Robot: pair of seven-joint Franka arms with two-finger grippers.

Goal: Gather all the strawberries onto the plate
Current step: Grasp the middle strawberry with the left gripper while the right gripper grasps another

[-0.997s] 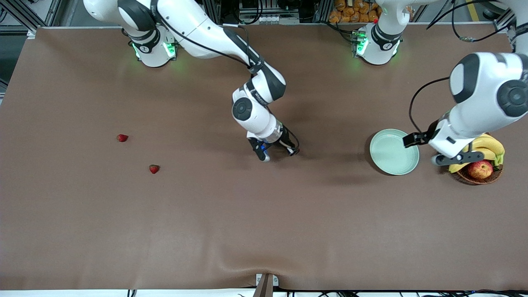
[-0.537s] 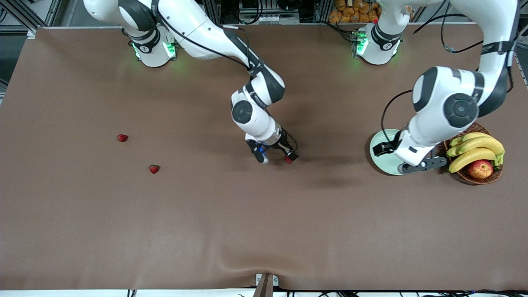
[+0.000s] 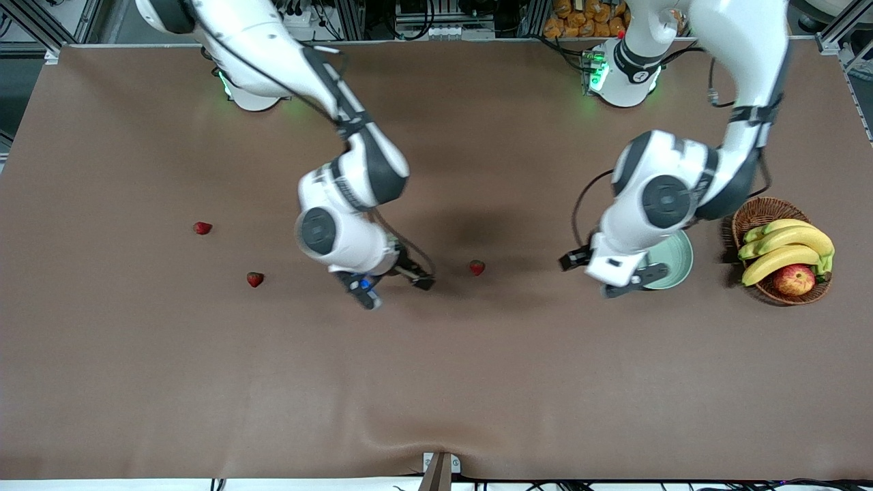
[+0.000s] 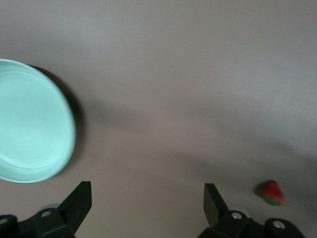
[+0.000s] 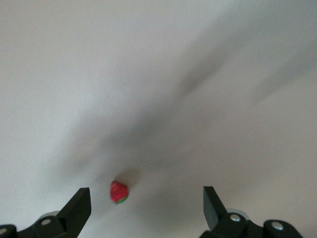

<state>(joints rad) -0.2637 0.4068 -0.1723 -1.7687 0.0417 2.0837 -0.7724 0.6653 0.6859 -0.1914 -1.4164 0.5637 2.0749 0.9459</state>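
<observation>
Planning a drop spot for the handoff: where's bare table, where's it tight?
Bare: the wide strip of table nearest the front camera, and the stretch between the middle strawberry and the plate. Tight: the left arm's end, where the left gripper, open, hangs beside the plate and the basket.

Dark-red strawberries (image 3: 477, 267) with green tops, plain mint-green plate (image 3: 672, 262), brown table (image 3: 436, 375), brown wicker basket (image 3: 757, 215)

Matt brown cloth-like table cover (image 3: 204, 382), smooth, with a slight wrinkle. Round pale mint-green plate (image 4: 29, 129): glossy, smooth, ceramic-like. Round brown wicker basket (image 3: 757, 217): woven, rough. Glossy white plastic arm shells (image 3: 655, 198).
</observation>
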